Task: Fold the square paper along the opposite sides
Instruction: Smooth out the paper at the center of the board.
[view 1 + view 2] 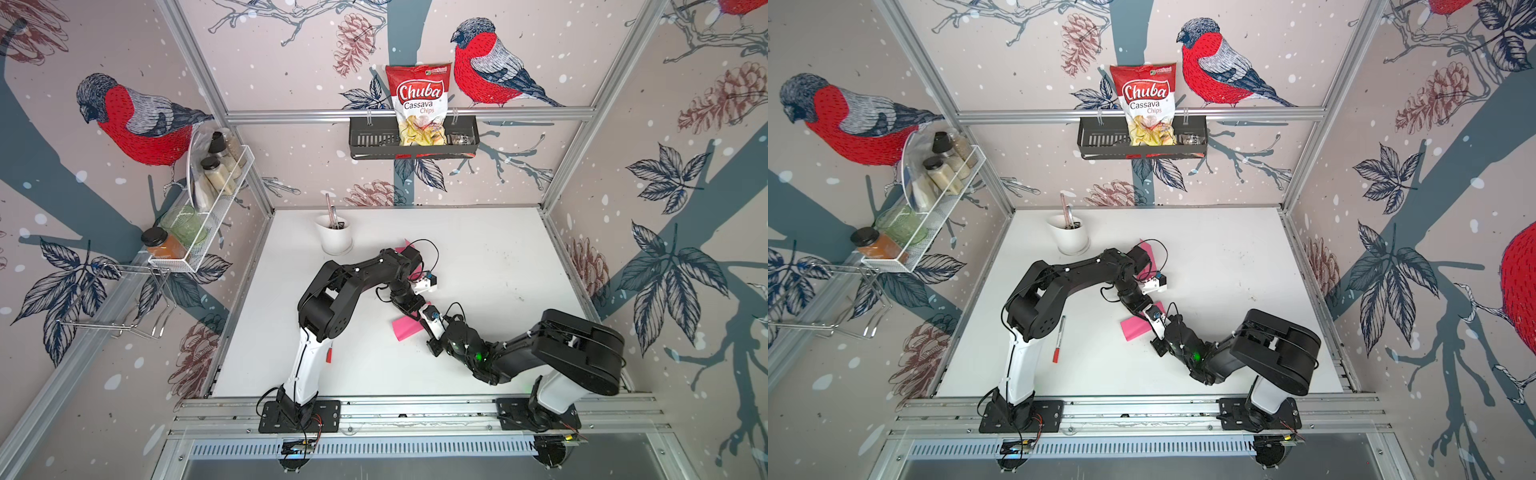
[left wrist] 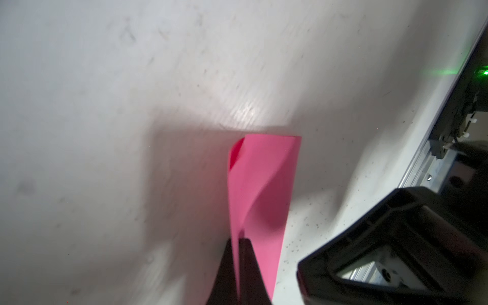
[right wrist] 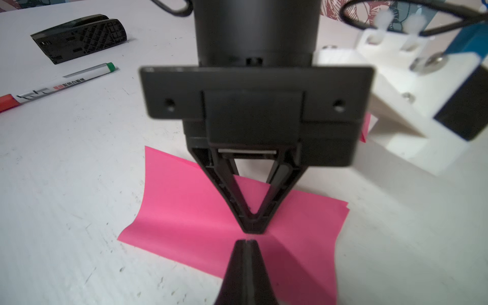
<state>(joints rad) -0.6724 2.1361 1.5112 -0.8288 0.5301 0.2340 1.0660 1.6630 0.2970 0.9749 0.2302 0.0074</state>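
the left pincer is clamped shut on the doubled edges of the pink paper. it should hold them aligned while the right pincer, closed on nothing i can see and tip to tip with it, rubs the crease flat. the paper lies on the bench beneath both tips, loosely doubled, its fold bulging.

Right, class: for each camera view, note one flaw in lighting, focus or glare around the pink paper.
Left wrist view: soft throughout, glare on the table beyond the pink paper, heavy shadow beside it. Right wrist view: the body of the left gripper is out of focus, the paper sharper. Both top views: no flaw, even light, crisp.
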